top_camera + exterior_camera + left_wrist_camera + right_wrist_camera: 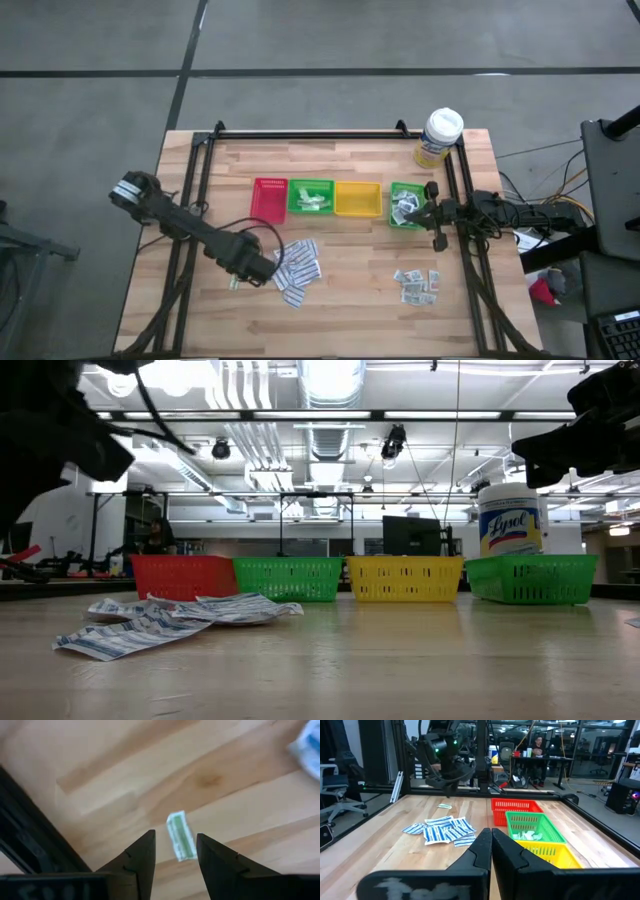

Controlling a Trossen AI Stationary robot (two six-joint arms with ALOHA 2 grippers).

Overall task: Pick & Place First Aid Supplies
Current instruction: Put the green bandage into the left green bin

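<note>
A small pale green sachet (180,836) lies flat on the wooden table, alone, near the left rail. My left gripper (175,841) hangs above it, pointing down and open, one finger on either side of the sachet's near end without touching it. From the right wrist view, the left gripper (451,787) is clear of the sachet (444,806). A pile of white-blue printed strips (298,268) lies just to its right. Several grey-white squares (417,284) lie at the near right. My right gripper (491,840) waits shut at the right rail, pointing level across the table.
A row of trays stands mid-table: red (269,198), green (311,197) with some packets, yellow (357,198), and a second green (406,205) with packets. A white-lidded tub (440,135) stands at the far right corner. Black frame rails (190,200) run along both sides.
</note>
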